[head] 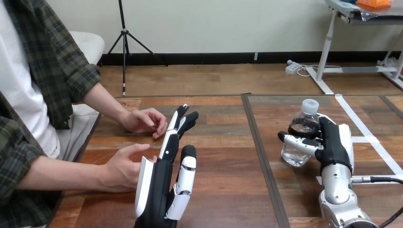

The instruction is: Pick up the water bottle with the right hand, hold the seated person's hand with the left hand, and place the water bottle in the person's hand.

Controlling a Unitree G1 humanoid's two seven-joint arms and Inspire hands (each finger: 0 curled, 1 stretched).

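water bottle (303,127): upright, long axis vertical, base apparently on the counter (228,180), at 3 o'clock of the view's centre.
right hand (335,145): fingers (297,141) clamped round the bottle's middle from its 4 o'clock side; cap clear above.
left hand (159,183): straight, slightly spread, pointing to 12 o'clock, holding nothing.
person's near hand (121,168): at 9 o'clock of the left hand, just beside its white back; contact cannot be told.
person's far hand (142,121): at 11 o'clock, near the fingertips.
key relation: bottle well apart, at 3 o'clock of the person's near hand; the carry likely runs toward 9 o'clock.
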